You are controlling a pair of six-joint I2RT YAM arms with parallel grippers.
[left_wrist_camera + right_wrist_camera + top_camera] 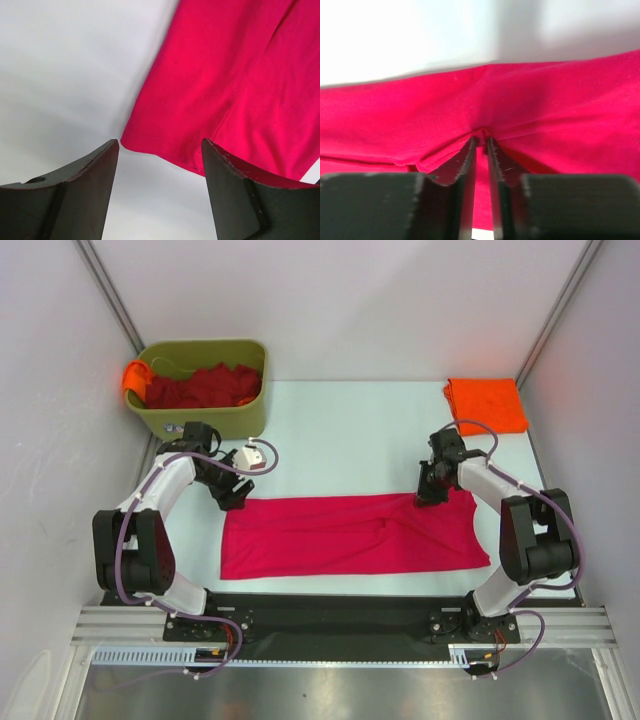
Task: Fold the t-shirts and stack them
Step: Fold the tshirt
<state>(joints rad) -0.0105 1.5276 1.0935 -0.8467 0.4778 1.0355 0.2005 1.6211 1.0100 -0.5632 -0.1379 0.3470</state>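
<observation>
We have the crimson-pink t-shirt (350,535) lying as a long flat band across the lower middle of the top view, on the bench (340,430). The right hand (481,142) is clamped on a small pucker at the band's upper edge, right of centre. It looks like a shallow bite (the wrist view is too close to tell how many layers are caught), so a lift could peel off only the top layer or let the cloth slip free. The left hand (160,145) stands with its fingers apart just above the band's upper-left corner, holding nothing. If the right side pulls alone, we expect the shirt to drag askew and crease. If the left closes off the hem, it may pinch only bare bench. The folded orange t-shirt (487,405) waits in the upper right, well apart.
</observation>
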